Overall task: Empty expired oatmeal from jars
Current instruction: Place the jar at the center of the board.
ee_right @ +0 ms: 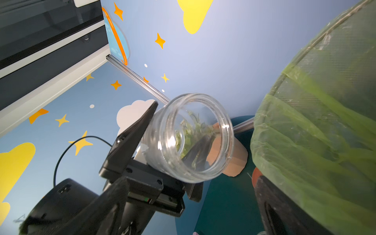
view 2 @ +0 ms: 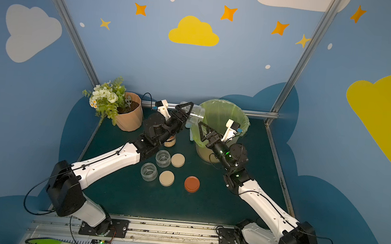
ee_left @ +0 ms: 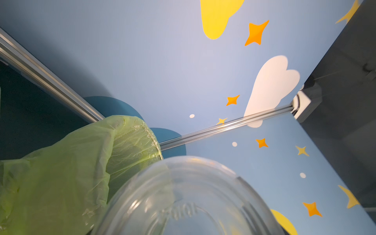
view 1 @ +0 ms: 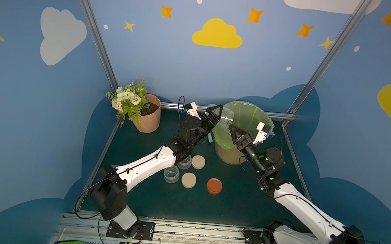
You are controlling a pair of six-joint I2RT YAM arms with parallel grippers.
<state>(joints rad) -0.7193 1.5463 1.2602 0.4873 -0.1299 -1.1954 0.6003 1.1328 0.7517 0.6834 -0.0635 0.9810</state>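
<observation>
bin (view 1: 227,155): green-lined, taken as landmark | left tool (view 1: 218,116): clamped on tilted clear jar (view 1: 226,116), mouth held over bin's rim, apparently emptied | right tool (view 1: 234,132): spread wide, nothing held, near bin's front wall | oatmeal (view 2: 169,144): kept in fourth jar (view 2: 170,141), near bin, under left arm | risk: fourth jar could be toppled by withdrawing arm.

- we find the ribbed peach flowerpot (view 1: 149,122) back left and the green-lined beige bin (view 1: 229,155) back right.
- between them, the clear glass jar (view 1: 226,117) hangs tilted, just left of the bin's rim.
</observation>
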